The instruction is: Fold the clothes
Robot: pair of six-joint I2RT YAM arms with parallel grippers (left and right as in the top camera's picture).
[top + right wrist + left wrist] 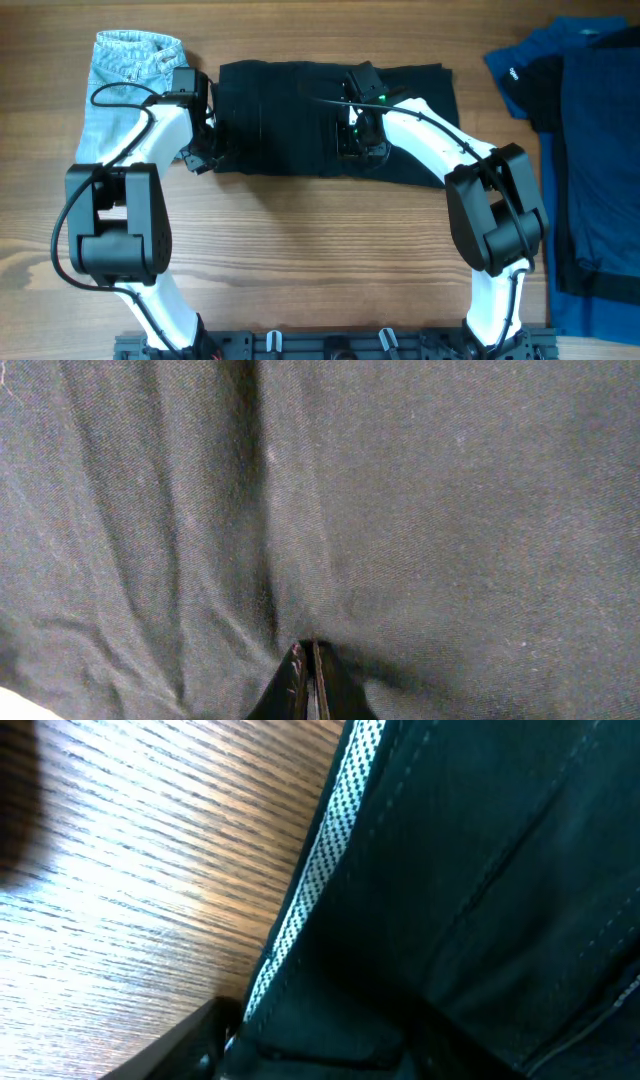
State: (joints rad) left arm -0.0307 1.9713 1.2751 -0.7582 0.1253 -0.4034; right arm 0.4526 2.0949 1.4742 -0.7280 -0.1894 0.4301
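Overhead, the black shorts [280, 115] lie flat on the table [300, 250] between light-blue denim [120, 90] and a dark blue garment [590, 150] — left gripper [207, 140] at their left edge, right gripper [352, 140] on their middle. Left wrist: whitish lining [320, 870] runs along the black hem, but how far that gripper's jaws stand apart I cannot tell. Right wrist: the fingers [290, 690] are pressed together, pinching puckered black cloth.

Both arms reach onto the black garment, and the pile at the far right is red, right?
Not red: the pile at the far right is dark blue, as the overhead view shows. Both arms do reach onto the black garment.
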